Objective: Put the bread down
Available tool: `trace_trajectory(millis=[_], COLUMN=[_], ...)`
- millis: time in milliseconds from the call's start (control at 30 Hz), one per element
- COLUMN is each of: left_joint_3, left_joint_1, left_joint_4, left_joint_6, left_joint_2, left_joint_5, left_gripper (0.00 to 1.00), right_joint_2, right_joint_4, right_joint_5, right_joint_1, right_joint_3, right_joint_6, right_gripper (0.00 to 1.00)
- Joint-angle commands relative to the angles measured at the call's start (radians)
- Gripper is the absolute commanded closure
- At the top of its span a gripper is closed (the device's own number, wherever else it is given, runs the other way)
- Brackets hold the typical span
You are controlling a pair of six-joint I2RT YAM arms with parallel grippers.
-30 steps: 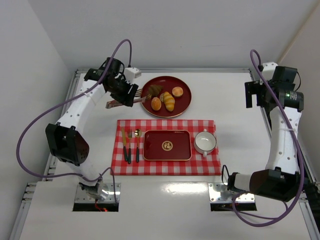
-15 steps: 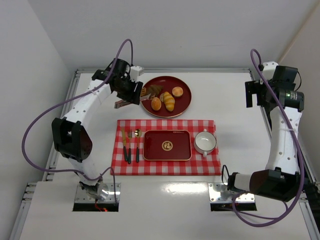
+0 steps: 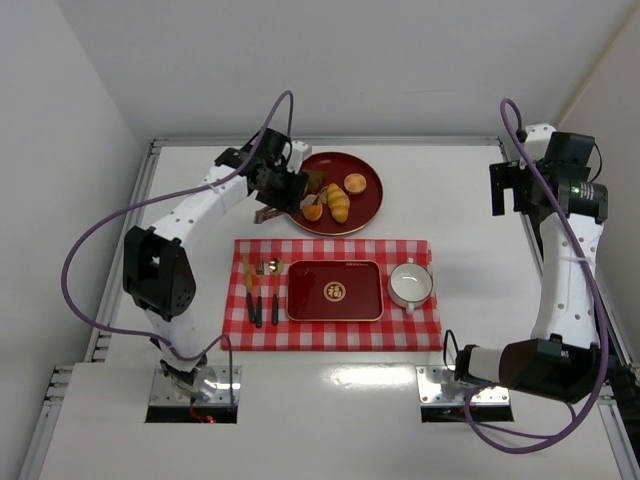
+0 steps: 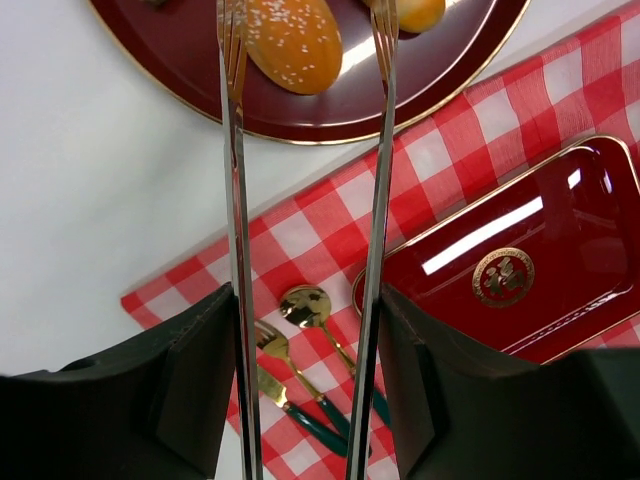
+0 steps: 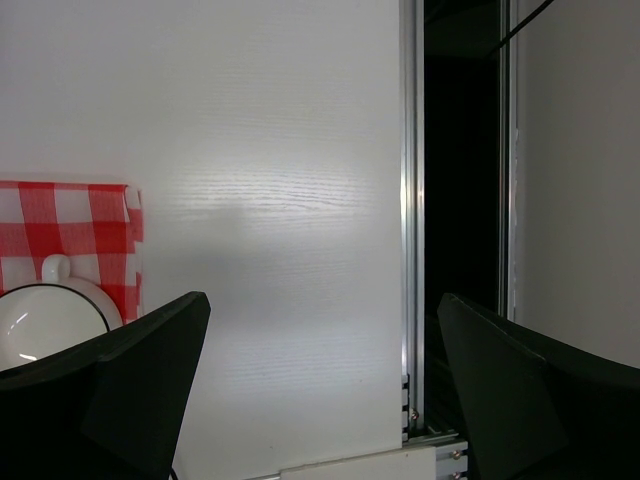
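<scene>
Table is white, with both arms based at the near edge. Left arm reaches to the far left, its wrist over the near-left rim of the plate. Right arm is folded up at the right edge, well apart from the tableware. Checked mat lies mid-table, just on the near side of the round red plate. On the mat, the red tray is in the middle and the cup is just beside its right end. I can't tell if cup and tray touch. Cutlery lies on the mat's left strip. Left gripper is clamped on metal tongs, one tong arm against each finger. The tongs themselves stand spread, tips apart. Right gripper is wide open over the table, with a corner of the mat and the cup at the left of its wrist view. Bread sits on the plate's near-left part, just beside the yellow roll. In the left wrist view, the left tong tip overlaps the bread's left edge and the right tip lies off its right side. I can't tell whether either tip touches it. A second round bun sits further back on the plate, apart from the tongs.
</scene>
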Motion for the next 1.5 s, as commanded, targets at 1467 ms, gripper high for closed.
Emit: trace_trajectory(millis=[1467], left_joint_3=[-0.073], left_joint_1=[-0.058], left_joint_4=[0.103], left_joint_6=[-0.03], left_joint_2=[0.213], left_joint_5=[-0.088], left_gripper=[0.59], right_joint_2=[0.061], right_joint_4=[0.048], right_joint_5=[-0.014], right_joint_1=[0.004], right_joint_3=[0.045], right_joint_6=[0.001], right_gripper=[0.02])
